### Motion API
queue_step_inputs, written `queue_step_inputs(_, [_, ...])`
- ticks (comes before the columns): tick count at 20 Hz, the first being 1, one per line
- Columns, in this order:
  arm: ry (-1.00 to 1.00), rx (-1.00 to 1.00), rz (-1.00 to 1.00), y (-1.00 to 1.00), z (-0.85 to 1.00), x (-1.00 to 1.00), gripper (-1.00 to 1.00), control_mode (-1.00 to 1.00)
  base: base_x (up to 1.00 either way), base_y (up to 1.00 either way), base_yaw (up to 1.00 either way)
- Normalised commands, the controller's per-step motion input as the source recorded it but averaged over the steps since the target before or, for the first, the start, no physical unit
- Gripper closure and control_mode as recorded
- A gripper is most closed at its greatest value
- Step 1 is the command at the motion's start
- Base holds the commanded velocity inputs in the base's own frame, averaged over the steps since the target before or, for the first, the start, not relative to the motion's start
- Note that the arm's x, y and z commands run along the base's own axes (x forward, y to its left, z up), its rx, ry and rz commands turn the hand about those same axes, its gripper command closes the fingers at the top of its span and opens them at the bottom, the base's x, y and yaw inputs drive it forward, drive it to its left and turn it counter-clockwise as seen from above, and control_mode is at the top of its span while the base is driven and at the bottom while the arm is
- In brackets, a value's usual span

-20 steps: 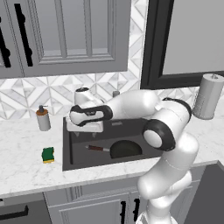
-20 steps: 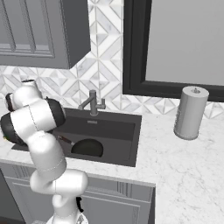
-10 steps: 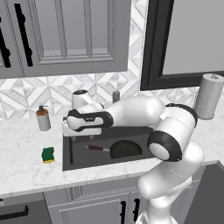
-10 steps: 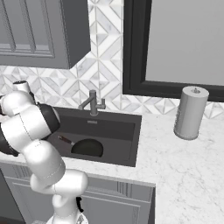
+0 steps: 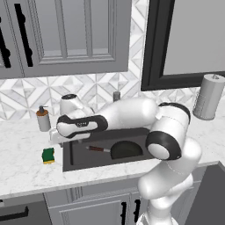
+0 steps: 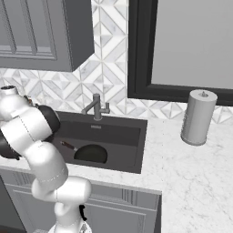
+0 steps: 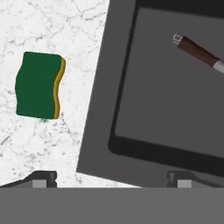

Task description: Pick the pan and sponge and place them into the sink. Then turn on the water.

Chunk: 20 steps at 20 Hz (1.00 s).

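Observation:
The black pan (image 5: 126,150) lies in the dark sink (image 5: 68,160), its reddish-brown handle (image 7: 197,51) pointing toward the left wall of the basin. It shows in the right base view too, where the pan (image 6: 91,154) rests near the middle of the sink, toward its front. The green and yellow sponge (image 5: 48,155) lies flat on the counter just left of the sink. My gripper (image 5: 59,140) hangs open above the sink's left rim (image 7: 99,109), empty. In the hand view the sponge (image 7: 39,85) sits to the left of the open gripper (image 7: 113,178). No water runs from the faucet (image 6: 96,108).
A grey soap dispenser (image 5: 43,118) stands on the counter behind the sponge. A grey paper-towel roll (image 6: 198,117) stands on the counter right of the sink. My arm stretches across the basin from the right.
My arm has swung left, carrying the open gripper from over the sink to its left rim, nearer the sponge. Pan and sponge have not moved.

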Motion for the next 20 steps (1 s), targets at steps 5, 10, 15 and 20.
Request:
queue_step_inputs(5, [0.00,0.00,0.11,0.65,-0.01,-0.03,-1.00,-1.00,0.00,0.00,0.00])
queue_step_inputs(10, [0.00,-0.01,0.00,0.56,-0.16,0.00,-1.00,-1.00,0.00,0.00,0.00])
queue_step_inputs(15, [0.00,0.00,0.00,0.38,-0.28,0.04,-1.00,-1.00,0.00,0.00,0.00])
queue_step_inputs(20, [0.00,0.00,0.00,0.19,-0.20,0.09,-1.00,-1.00,0.00,0.00,0.00])
